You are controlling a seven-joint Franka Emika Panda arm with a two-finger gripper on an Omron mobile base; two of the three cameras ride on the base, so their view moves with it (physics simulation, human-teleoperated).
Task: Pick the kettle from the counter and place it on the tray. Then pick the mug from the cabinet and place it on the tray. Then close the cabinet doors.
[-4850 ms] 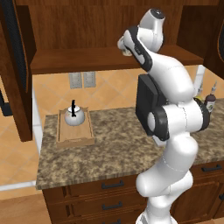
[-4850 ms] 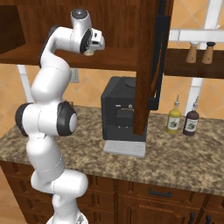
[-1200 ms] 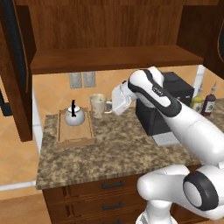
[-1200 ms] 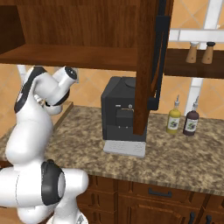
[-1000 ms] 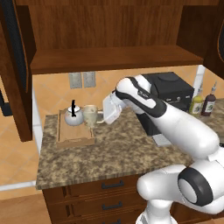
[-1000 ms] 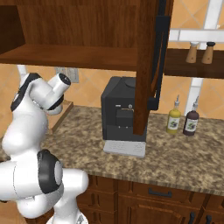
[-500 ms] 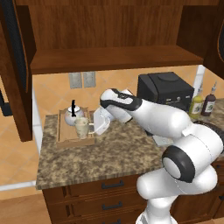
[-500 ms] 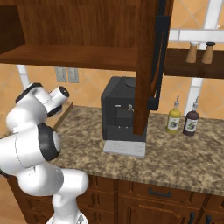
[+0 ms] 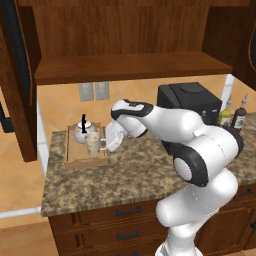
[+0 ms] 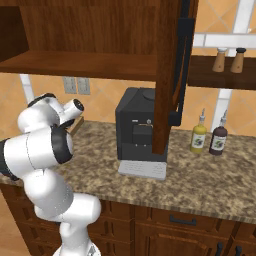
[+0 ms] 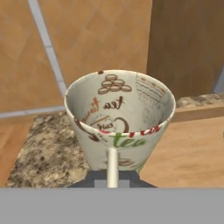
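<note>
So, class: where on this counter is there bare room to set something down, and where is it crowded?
Free: the granite counter between the tray and the coffee machine, and the strip along its front edge. Crowded: the tray, where the kettle sits and the mug is held; also the right end by the bottles.

Colours by the claw

The cream mug [image 11: 119,118] in front of the claw has brown, red and green marks; beyond it sit a silver kettle [image 9: 81,133] and light-brown tray [image 9: 70,159].
</note>
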